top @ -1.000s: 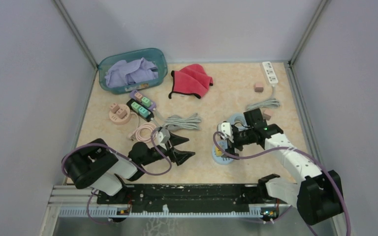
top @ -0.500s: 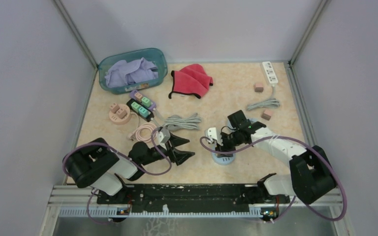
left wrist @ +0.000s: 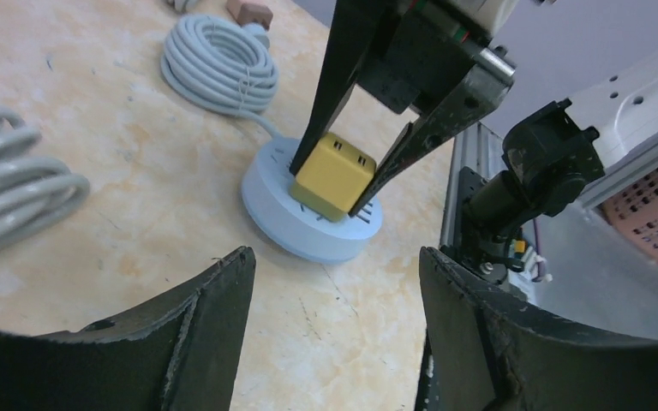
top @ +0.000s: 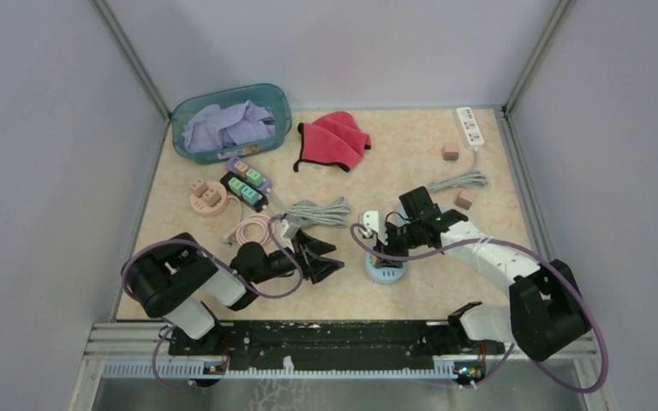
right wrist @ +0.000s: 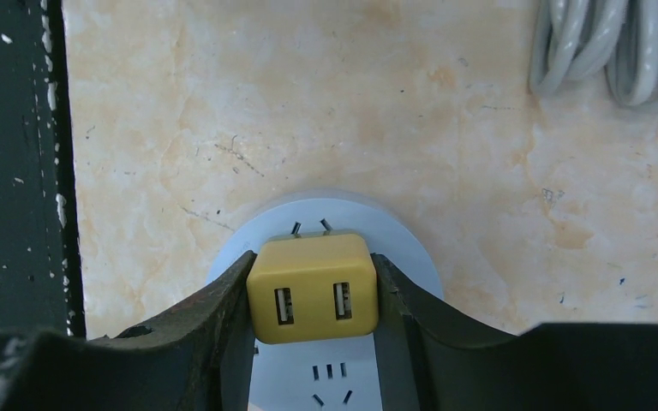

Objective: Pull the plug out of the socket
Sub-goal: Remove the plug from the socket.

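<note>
Our right end effector (left wrist: pixel 336 181) pinches the yellow plug (right wrist: pixel 312 289) by its two sides; the plug sits seated in the round socket (right wrist: pixel 343 381) on the counter (right wrist: pixel 308 103). Our left end effector (left wrist: pixel 334 261) hangs spread and empty nearby. Next, we judge, the right one brings plug and socket towards the left one, which takes hold of the socket.

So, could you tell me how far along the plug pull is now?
Done: the right gripper is at the socket and shut on the plug. In hand: that grip; the plug sits in the socket, not yet lifted. Still to do: pull it off. The left gripper is open and empty nearby.
</note>
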Controlling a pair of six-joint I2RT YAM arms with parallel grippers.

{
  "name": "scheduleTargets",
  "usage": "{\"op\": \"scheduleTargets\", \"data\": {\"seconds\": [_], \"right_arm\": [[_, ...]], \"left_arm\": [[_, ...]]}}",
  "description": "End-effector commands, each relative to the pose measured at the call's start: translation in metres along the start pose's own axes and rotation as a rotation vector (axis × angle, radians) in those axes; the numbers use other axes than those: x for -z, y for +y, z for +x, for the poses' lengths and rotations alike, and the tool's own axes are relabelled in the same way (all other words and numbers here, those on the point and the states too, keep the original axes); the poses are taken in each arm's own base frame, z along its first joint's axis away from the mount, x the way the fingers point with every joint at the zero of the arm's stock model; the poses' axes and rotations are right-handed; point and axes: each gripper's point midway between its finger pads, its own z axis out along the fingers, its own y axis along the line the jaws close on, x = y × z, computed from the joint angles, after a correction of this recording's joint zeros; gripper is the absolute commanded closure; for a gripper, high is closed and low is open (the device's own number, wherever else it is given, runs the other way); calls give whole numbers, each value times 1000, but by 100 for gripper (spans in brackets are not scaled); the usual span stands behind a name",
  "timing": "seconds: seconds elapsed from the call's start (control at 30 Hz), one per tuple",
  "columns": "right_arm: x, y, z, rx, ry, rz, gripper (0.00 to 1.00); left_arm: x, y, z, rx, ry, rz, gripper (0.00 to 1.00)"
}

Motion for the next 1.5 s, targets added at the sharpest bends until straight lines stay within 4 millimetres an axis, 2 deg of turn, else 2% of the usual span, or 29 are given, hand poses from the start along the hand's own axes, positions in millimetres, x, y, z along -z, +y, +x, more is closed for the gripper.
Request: {"op": "scheduleTargets", "data": {"seconds": [0.0, 0.2, 0.27, 0.37, 0.57, 0.9, 1.0, 1.13, 1.27, 1.4, 1.47], "right_arm": [[23, -26, -51, -44, -174, 104, 100], [26, -38, -64, -186, -265, 163, 100], [26, -44, -67, -222, -285, 192, 100], [27, -53, -67, -287, -293, 236, 100], [31, -60, -71, -337, -317, 281, 100], [30, -60, -73, -350, -332, 278, 100], [30, -57, -75, -349, -340, 262, 100], [30, -53, -79, -342, -358, 244, 100], [31, -52, -81, -337, -370, 245, 100], [30, -50, -80, -323, -363, 250, 100], [31, -56, -78, -325, -358, 293, 100]], "left_arm": [[-10, -15, -13, 224, -68, 42, 24], [-28, -12, -12, 364, -103, -35, 19], [-37, -10, -8, 410, -92, -71, 8], [-45, -10, -3, 429, -91, -111, 4], [-55, 1, 14, 479, -76, -160, 8], [-72, 3, 27, 510, -44, -164, 16], [-78, 6, 31, 517, -32, -172, 25], [-84, 10, 40, 540, -11, -185, 43], [-86, 19, 49, 557, 6, -232, 48], [-84, 25, 48, 551, -12, -258, 77], [-81, 28, 47, 559, -23, -276, 90]]}}
